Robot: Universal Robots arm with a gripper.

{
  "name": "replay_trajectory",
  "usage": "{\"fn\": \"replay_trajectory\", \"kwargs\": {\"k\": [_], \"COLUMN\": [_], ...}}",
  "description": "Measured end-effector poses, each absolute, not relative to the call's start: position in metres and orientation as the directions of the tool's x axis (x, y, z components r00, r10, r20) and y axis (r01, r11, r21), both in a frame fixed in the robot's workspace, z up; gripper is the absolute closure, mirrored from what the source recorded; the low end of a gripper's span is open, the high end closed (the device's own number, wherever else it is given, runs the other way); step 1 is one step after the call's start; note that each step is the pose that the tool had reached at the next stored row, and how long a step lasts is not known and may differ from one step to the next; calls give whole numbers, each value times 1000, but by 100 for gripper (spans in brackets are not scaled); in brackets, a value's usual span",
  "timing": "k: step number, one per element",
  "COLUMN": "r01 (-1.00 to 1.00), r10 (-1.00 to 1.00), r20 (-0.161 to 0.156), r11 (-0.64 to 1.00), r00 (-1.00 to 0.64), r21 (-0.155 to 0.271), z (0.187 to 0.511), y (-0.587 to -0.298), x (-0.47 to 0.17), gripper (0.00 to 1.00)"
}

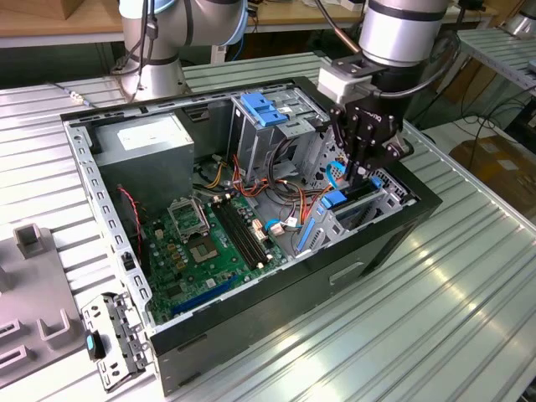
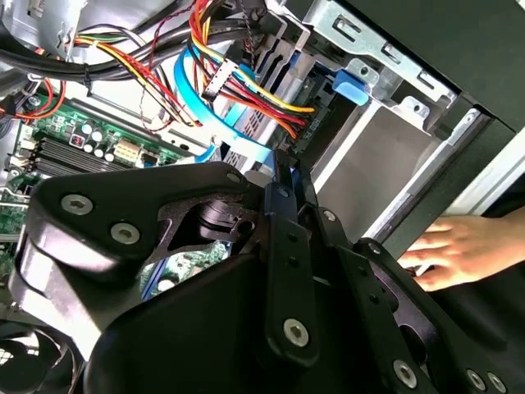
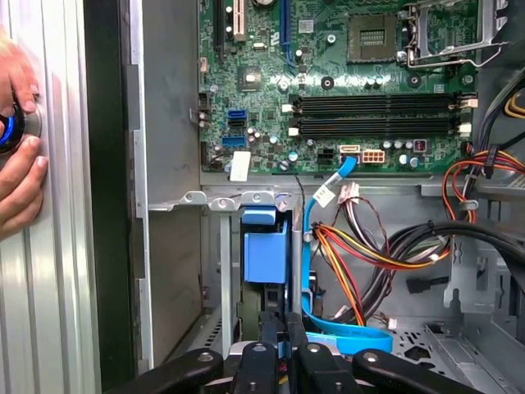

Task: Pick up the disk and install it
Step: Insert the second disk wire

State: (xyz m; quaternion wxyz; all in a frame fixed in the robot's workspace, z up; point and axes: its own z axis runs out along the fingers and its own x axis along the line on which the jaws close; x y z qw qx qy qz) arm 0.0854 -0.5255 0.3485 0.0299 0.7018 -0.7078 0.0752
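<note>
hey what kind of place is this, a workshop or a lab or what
Probably a robotics lab or test bench. An open computer case lies on a ribbed aluminium table, a robot arm reaches into it, and a second arm's base stands behind.

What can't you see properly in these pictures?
- The disk: in the first wrist view the metal bay hides all but its blue rail.
- The hand: in the second wrist view the gripper covers part.
- The gripper's tips: exterior view, down in the bay.
</note>
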Motion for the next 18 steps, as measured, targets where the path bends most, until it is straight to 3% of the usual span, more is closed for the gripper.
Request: {"fn": "replay_trajectory", "kwargs": {"k": [9, 18], "r01": [-998, -997], "r10": [-997, -997], "r20": [77, 73], "r11": [8, 8], "r00": [-13, -14], "r21": [-65, -73], "z": [348, 347], "y": [-535, -541], "x": [85, 85], "gripper": [84, 84]}}
